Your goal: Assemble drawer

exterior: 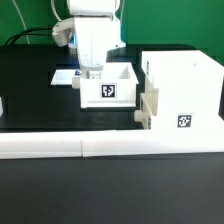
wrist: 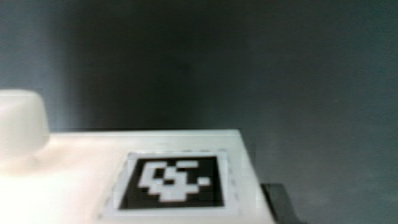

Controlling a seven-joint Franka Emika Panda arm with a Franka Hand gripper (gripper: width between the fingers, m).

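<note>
Small white plastic open-top tray with a black-and-white square tag on its front wall, held above the black tabletop near the middle of the exterior view. Another tag big and blurry in the wrist view. Just beside it, on the exterior view's right, the tall white boxy casing with its own tag low on the front. Another small white part pressed against the casing's side, maybe the second tray partly in, hard to tell. White robot gripper low over the back corner of the small tray. Jaws hidden behind the wall; open or closed, cannot tell. Long low white wall across the front. Flat white marker board behind the tray.

Probably about halfway: this tray not yet in the casing. Left to do: sliding it into its slot.
</note>
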